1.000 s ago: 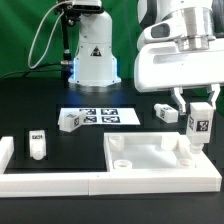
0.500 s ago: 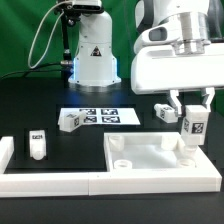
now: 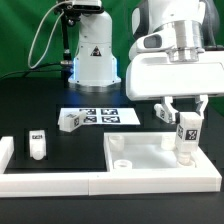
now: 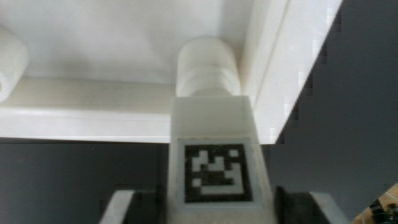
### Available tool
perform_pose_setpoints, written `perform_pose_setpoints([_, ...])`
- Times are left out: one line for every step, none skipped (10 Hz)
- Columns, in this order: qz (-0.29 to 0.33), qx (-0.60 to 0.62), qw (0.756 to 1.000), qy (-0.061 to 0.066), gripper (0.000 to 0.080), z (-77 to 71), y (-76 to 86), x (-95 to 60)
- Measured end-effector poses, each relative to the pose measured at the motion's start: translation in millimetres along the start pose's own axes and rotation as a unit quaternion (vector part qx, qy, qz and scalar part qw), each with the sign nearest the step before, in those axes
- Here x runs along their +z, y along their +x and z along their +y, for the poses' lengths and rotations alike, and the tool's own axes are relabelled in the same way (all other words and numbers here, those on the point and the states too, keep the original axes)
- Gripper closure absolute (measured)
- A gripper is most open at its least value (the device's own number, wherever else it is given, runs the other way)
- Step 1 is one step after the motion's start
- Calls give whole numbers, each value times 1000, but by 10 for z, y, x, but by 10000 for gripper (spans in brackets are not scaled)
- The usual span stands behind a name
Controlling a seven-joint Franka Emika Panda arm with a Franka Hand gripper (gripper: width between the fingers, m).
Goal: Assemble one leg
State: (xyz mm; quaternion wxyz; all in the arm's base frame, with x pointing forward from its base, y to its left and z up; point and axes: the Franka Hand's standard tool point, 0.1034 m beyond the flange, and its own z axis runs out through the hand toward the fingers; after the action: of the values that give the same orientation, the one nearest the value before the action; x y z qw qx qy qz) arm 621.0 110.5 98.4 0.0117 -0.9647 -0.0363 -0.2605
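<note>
My gripper (image 3: 186, 112) is shut on a white leg (image 3: 186, 135) with a black-and-white tag, held upright over the right end of the large white slab (image 3: 140, 152). The leg's lower end reaches down to the slab's right corner. In the wrist view the held leg (image 4: 214, 120) runs from between my fingers to the slab's corner (image 4: 107, 70), its tag facing the camera. Three more legs lie loose: one lying at the exterior view's left (image 3: 37, 144), one lying by the marker board (image 3: 69, 121), one behind my gripper (image 3: 163, 113).
The marker board (image 3: 100, 117) lies flat in the middle of the black table. A white rim (image 3: 50, 183) runs along the front edge. The robot base (image 3: 92, 55) with its cable stands at the back.
My gripper with the leg has moved toward the exterior view's left, and the leg's lower end now sits further in over the slab's right corner.
</note>
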Motion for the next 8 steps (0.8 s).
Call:
perform_pose_setpoints([1,0,1000,0,515,-4,9,25])
perform_pose_setpoints([-2,-1,1000,-1,515,-1,-17,56])
perform_pose_setpoints([-3,-2,1000,-1,515,4,-36,74])
perform_pose_setpoints([-5,-3,1000,-2,515,6,-63,99])
perform_pose_setpoints([-2,-4,1000,-2,515,1,-73,116])
perform_pose_setpoints([3,-4,1000,-2,515,3,-68,124])
perform_pose_setpoints([13,-6,1000,-3,515,7,-62,131])
perform_pose_setpoints([23,-7,1000,-4,515,7,-57,133])
